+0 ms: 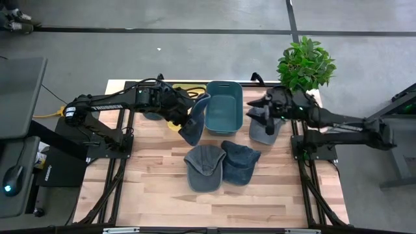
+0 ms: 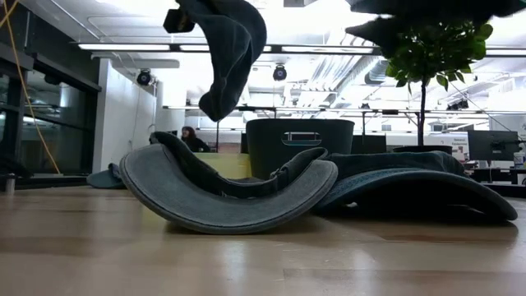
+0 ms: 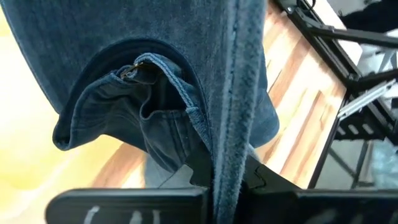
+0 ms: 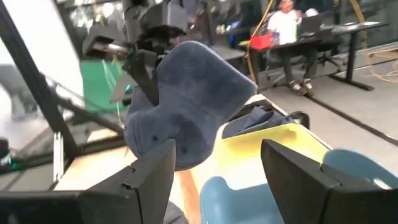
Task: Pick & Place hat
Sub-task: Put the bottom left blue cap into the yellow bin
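Left gripper [image 1: 185,116] clamped on soft blue denim cap [image 1: 193,123], hanging limp beside teal plastic bin [image 1: 224,107]; light, floppy, best pinched at brim. Right gripper [image 1: 260,110] apart, moving.

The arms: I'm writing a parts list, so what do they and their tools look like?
Both arms are black, jointed and slim. The left arm carries white lettering along its link, and a yellow cable runs by its base. The right arm has white lettering too. The right tool has two flat, wedge-shaped black fingers. The left tool is black too.
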### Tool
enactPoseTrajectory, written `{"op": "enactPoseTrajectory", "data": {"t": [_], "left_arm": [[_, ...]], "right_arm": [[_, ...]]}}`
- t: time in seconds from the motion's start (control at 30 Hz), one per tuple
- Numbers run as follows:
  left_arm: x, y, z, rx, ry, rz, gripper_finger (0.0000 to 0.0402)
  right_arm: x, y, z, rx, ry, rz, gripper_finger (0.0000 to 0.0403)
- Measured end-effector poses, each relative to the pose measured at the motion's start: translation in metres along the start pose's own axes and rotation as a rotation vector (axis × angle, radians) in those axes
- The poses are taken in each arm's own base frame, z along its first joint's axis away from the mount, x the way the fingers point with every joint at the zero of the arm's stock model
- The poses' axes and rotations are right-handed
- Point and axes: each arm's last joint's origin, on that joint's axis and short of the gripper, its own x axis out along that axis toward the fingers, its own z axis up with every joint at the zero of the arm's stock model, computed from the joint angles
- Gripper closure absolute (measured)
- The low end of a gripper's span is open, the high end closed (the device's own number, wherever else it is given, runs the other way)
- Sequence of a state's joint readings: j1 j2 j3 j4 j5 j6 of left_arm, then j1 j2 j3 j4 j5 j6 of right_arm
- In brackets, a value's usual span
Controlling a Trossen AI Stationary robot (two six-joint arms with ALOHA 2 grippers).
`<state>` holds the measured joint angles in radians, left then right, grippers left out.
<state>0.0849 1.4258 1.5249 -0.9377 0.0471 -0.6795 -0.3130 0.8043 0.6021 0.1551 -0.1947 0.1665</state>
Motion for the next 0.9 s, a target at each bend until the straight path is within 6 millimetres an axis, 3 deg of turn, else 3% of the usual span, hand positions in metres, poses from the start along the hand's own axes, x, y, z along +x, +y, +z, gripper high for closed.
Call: {"op": "enactPoseTrajectory", "data": {"t": [0.23,0.4,0.67,0.9], "left_arm": [[0.000,0.000,0.000,0.146,0.004,0.002,0.0393],[0.000,0.000,-0.001,0.318,0.007,0.003,0.0393],[0.000,0.001,-0.001,0.626,0.005,0.010,0.0393],[0.000,0.001,-0.002,0.797,-0.003,0.080,0.0393]], "right_arm": [[0.040,-0.001,0.035,-0.056,0.079,0.030,0.0171],[0.057,0.002,0.050,-0.162,0.151,0.168,0.0171],[0.068,0.018,0.063,-0.435,0.271,0.284,0.0171],[0.072,0.030,0.082,-0.622,0.265,0.159,0.0171]]}}
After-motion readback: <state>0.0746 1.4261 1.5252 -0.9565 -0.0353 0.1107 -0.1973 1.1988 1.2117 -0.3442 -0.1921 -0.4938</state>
